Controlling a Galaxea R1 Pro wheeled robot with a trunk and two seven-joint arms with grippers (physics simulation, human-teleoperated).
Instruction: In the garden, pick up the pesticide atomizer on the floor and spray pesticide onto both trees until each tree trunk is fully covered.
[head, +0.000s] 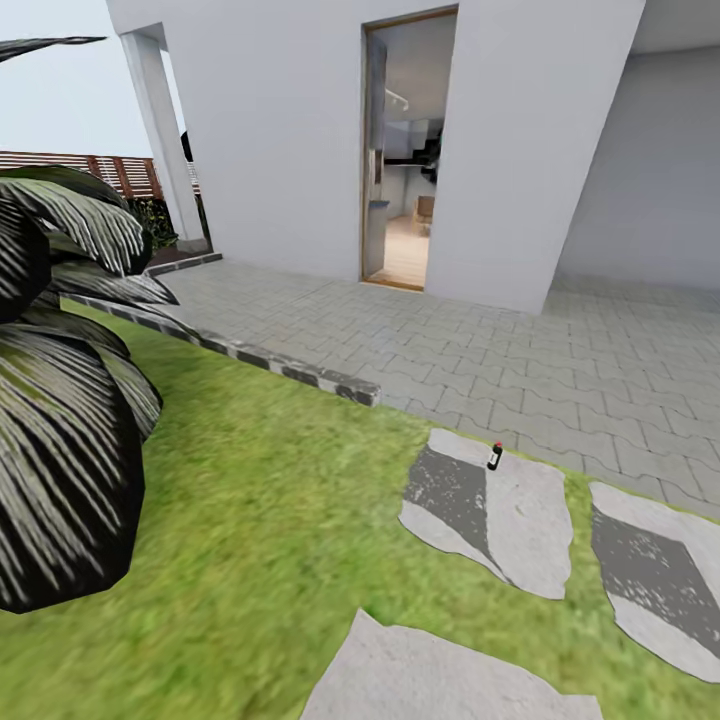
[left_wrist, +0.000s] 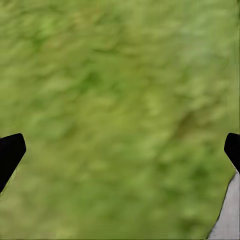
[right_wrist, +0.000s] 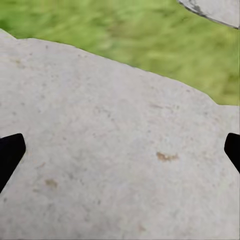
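Ahead, the small dark pesticide atomizer with a red cap (head: 495, 456) stood upright on a grey stepping stone (head: 520, 520), beyond blurry green grass floor (head: 260, 520). Dark broad-leaved bush (head: 60, 440) crowded the left. Left claw (left_wrist: 120, 150) and right claw (right_wrist: 120, 150) gaped wide, holding nothing.

Green grass (head: 270, 520), mottled grey stepping stones (head: 530, 520)

1. A white house wall (head: 300, 150) has an open doorway (head: 408, 150).
2. Grey brick paving (head: 480, 350) lies before it.
3. Flat stepping stones (head: 520, 520) lie nearer.
4. A dark broad-leaved bush (head: 60, 400) stands left.
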